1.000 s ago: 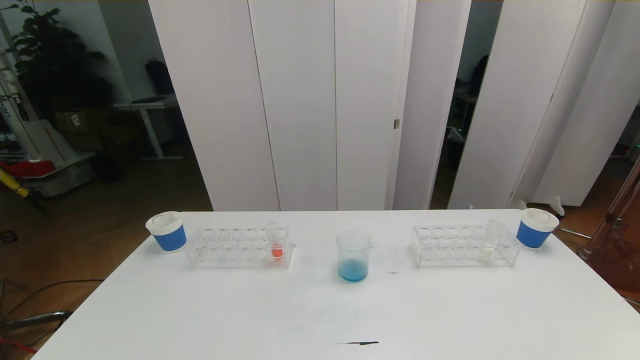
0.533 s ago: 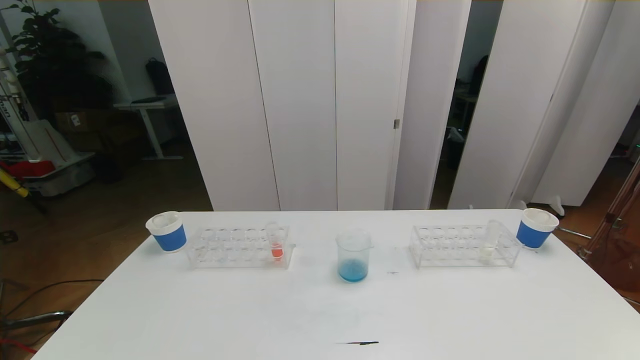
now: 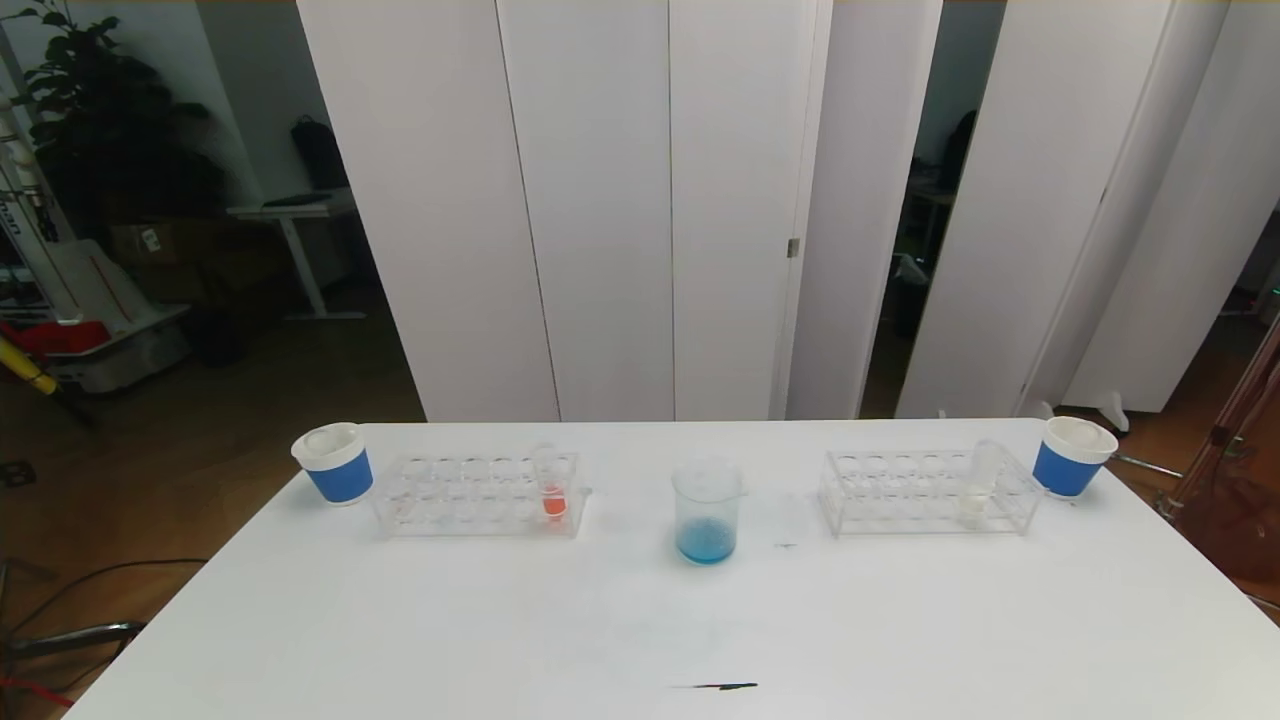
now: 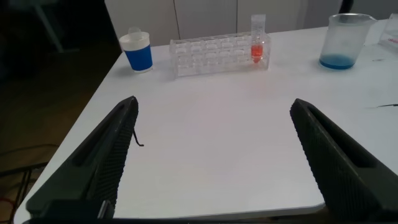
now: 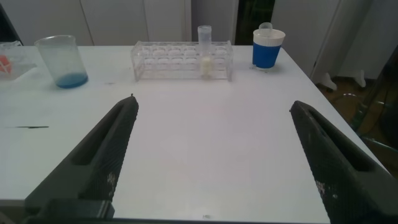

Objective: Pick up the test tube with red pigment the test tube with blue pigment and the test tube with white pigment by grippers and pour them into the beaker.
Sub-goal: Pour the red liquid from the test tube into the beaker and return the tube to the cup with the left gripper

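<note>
No change is being observed against the earlier frames. Being counted on the tabletop (image 3: 640,620): one beaker (image 3: 707,510) with blue pigment, centred between two racks (image 3: 478,495), two cups (image 3: 334,462); the red-pigment tube (image 3: 552,483) and white-pigment tube (image 3: 978,482) are being held upright in the racks. The left hand (image 4: 214,155) and right hand (image 5: 214,155) are being kept released, spread wide at the near edge.

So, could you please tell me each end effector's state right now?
Left end effector: open, holding nothing.
Right end effector: open, holding nothing.

Bright even overhead light on the white table (image 3: 400,620), soft faint shadows, dim room at nine o'clock, slight softness throughout, wrist views darker at edges.
</note>
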### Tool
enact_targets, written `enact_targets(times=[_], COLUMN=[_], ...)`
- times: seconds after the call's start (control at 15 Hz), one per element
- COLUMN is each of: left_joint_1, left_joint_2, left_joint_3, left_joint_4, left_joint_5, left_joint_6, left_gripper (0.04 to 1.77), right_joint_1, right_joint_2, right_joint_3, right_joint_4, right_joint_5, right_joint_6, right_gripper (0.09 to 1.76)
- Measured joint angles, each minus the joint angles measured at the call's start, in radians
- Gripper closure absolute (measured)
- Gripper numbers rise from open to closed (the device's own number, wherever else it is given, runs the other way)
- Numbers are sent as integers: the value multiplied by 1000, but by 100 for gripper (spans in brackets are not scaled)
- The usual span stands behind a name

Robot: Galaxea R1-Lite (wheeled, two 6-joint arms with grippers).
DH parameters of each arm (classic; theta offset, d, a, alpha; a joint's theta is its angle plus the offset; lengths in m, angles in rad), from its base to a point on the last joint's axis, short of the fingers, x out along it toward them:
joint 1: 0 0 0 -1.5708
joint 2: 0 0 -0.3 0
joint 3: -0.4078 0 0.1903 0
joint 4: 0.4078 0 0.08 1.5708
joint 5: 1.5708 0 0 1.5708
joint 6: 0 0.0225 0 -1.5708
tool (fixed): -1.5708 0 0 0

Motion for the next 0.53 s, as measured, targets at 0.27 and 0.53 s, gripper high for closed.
enact_targets(times=[0.27, 0.53], left_joint_1=[0, -3], left_joint_2=[45, 200], left_joint_3=[-101, -287], left_joint_4=[1, -10], left_joint_5=[-10, -6], left_joint_6=[0, 0], left_gripper=[7, 7], right_joint_1=[0, 0], right_joint_2=[0, 0], right_joint_3=[0, 0], right_joint_4=[0, 0], right_joint_5=[0, 0], right_joint_6=[0, 0], right_gripper=[10, 10])
